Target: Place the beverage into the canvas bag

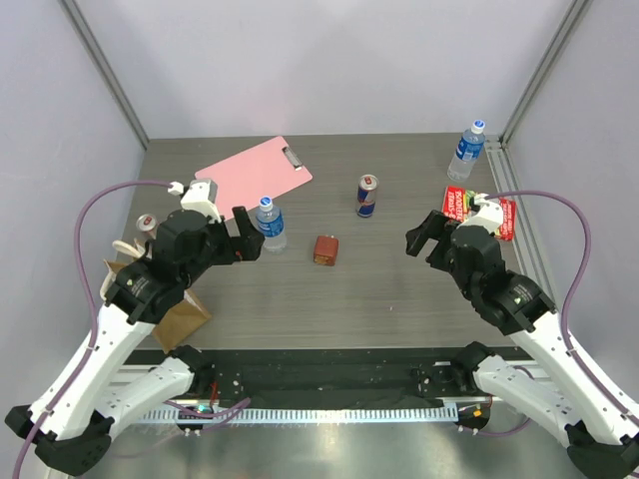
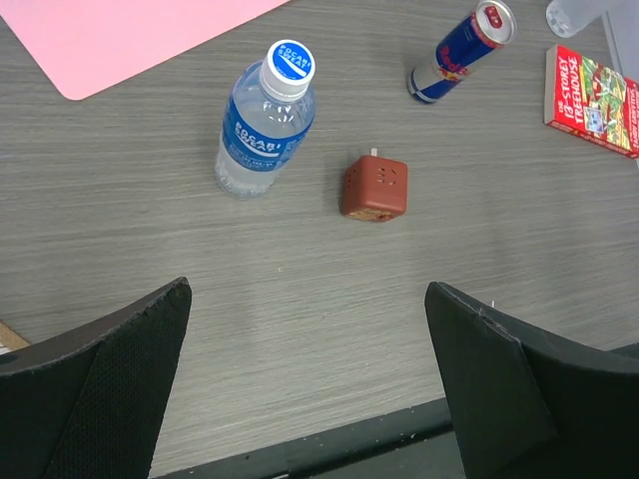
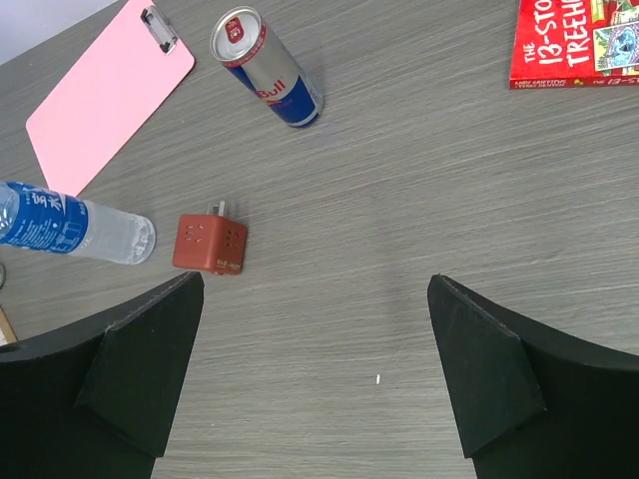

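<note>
On the near left of the table (image 1: 399, 289), the canvas bag (image 1: 183, 317) stands partly hidden. The left end effector (image 1: 246, 234) and right end effector (image 1: 420, 234) hang wide and empty. Step in hand: approach. The next move likely calls for a grasp of the water bottle (image 1: 270, 225), which is just beside the left end effector.

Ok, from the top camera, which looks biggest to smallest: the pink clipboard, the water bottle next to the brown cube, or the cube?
1. pink clipboard
2. water bottle
3. brown cube, clearly the smallest

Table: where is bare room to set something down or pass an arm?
Free: the near strip of table, robot-side of the brown box; also between the can and the red book. Crowded at left: bottle, clipboard, canvas bag.
</note>
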